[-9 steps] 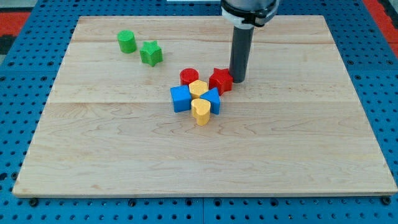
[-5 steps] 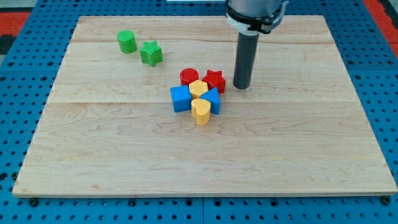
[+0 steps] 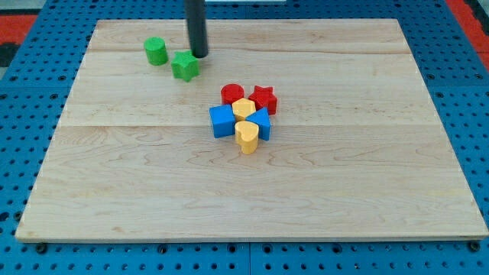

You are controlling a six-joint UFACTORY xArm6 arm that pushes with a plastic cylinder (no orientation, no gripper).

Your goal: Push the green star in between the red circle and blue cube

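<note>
The green star [image 3: 185, 66] lies at the upper left of the wooden board. My tip [image 3: 199, 55] stands just above and to the right of it, close to touching. The red circle [image 3: 232, 94] sits at the top left of a tight cluster near the board's middle. The blue cube [image 3: 222, 121] sits just below it, at the cluster's left.
A green cylinder [image 3: 156, 51] stands left of the star. The cluster also holds a red star [image 3: 264, 99], a yellow block [image 3: 244, 108], a second blue block [image 3: 260, 123] and a yellow heart [image 3: 247, 136]. The board [image 3: 344, 191] lies on a blue pegboard.
My tip has moved from beside the red star at the cluster's right to the upper left, beside the green star. The red star was pushed slightly left. The other blocks have not moved.
</note>
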